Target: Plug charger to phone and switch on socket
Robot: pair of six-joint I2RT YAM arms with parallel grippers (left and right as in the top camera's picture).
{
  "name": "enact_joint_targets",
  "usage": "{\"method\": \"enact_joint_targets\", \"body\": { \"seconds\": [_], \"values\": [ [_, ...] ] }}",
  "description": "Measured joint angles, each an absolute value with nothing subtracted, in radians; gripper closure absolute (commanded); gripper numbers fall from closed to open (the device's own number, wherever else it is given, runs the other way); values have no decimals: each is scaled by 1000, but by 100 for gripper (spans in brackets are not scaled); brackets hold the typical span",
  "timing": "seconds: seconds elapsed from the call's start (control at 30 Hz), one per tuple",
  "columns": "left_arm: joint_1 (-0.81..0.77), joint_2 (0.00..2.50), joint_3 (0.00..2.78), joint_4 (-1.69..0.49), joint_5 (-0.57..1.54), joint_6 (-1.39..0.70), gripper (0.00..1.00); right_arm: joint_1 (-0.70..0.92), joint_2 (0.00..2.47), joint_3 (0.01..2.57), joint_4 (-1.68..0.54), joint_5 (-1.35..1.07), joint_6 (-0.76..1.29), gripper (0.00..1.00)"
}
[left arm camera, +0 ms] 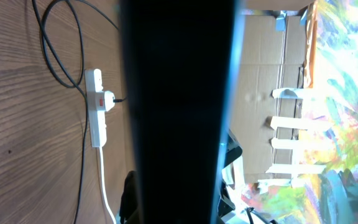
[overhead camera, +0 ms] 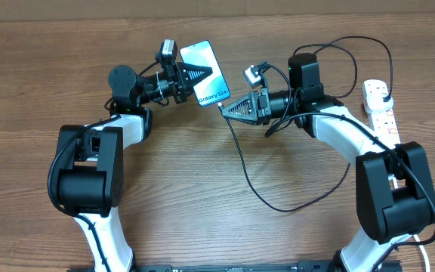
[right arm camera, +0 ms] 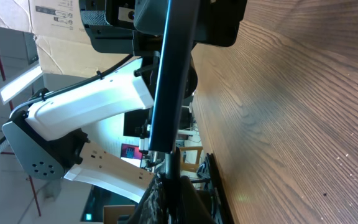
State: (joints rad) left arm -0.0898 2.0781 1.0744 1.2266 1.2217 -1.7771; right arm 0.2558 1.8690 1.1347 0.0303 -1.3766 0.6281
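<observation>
The phone (overhead camera: 202, 57) is held off the table at the back middle, its lit screen up, with my left gripper (overhead camera: 206, 74) shut on it from the left. In the left wrist view its dark back (left arm camera: 179, 112) fills the centre. My right gripper (overhead camera: 225, 108) is shut on the connector end of the charger (overhead camera: 248, 177), right at the phone's lower edge. Seen edge-on, the phone (right arm camera: 169, 74) meets the connector tip (right arm camera: 160, 155) above my right fingertips (right arm camera: 185, 199). The black cable loops across the table to a plug (overhead camera: 378, 92) in the white socket (overhead camera: 384, 117), also seen as the socket (left arm camera: 96, 118).
The socket's thick white cord (left arm camera: 106, 186) runs off toward the front of the table. Slack black cable (overhead camera: 353, 45) curls behind the right arm. Cardboard boxes (left arm camera: 263, 68) and a colourful painting (left arm camera: 347, 93) stand beyond the table's edge.
</observation>
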Motion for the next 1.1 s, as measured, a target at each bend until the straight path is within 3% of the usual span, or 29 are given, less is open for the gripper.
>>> {"method": "enact_joint_targets", "body": {
  "seconds": [1.1],
  "values": [
    [-90, 2078, 1074, 1227, 1206, -1777, 96, 279, 1869, 1135, 101, -1352, 704, 96]
  ]
}}
